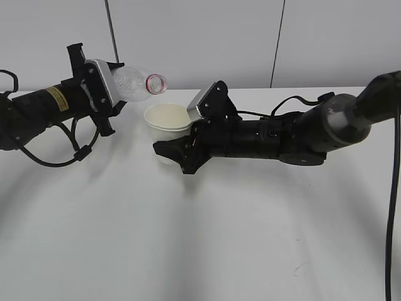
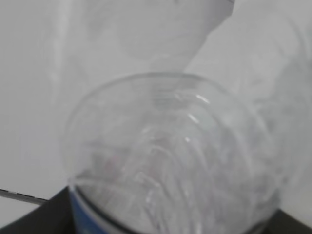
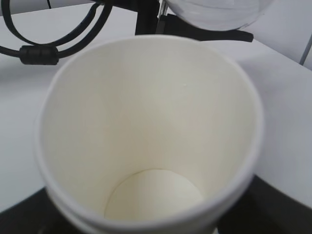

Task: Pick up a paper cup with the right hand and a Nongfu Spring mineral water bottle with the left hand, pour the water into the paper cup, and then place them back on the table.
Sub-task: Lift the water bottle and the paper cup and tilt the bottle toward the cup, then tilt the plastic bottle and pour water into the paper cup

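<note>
Plain white table (image 1: 188, 238): left claw (image 1: 108, 88) clamps tilted clear plastic bottle (image 1: 135, 83) w/ red neck ring; right claw (image 1: 172, 150) grips cream-white paper cup (image 1: 168, 119), mouth just above rim.

Behind the white surface stands a pale grey wall (image 1: 200, 37) made of flat panels. Two thin dark seams run down it, one left of the middle (image 1: 111, 28) and one further right (image 1: 277, 41), both leaning slightly. Black cables lie in view: a loop at the left (image 1: 53, 160), and another hanging down the right edge (image 1: 395, 188).
</note>
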Available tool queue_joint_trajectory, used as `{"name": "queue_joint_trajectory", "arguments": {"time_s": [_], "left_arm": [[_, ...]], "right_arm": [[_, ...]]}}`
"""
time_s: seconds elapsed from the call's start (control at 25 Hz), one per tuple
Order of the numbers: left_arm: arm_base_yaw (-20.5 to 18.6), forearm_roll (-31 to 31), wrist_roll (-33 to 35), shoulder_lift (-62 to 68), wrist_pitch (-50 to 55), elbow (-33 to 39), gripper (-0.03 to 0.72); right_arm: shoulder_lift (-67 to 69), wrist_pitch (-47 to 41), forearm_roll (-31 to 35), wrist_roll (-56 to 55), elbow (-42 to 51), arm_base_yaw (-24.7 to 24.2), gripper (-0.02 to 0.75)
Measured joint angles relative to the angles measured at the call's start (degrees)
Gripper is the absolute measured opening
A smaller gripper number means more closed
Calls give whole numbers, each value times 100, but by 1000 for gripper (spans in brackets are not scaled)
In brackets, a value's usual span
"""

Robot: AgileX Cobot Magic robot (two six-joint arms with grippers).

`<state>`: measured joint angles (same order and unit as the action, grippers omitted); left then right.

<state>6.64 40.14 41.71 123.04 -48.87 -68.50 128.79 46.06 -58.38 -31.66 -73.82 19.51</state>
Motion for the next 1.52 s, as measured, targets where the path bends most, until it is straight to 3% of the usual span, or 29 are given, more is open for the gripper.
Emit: {"name": "queue_joint_trajectory", "arguments": {"time_s": [0.6,1.52], "left_arm": [[0,55,16,0,140,-140,398],[0,85,555,0,37,-152,395]], "right_arm": [[0,0,-9,0,0,0,467],[0,-259,109,0,0,0,467]]}}
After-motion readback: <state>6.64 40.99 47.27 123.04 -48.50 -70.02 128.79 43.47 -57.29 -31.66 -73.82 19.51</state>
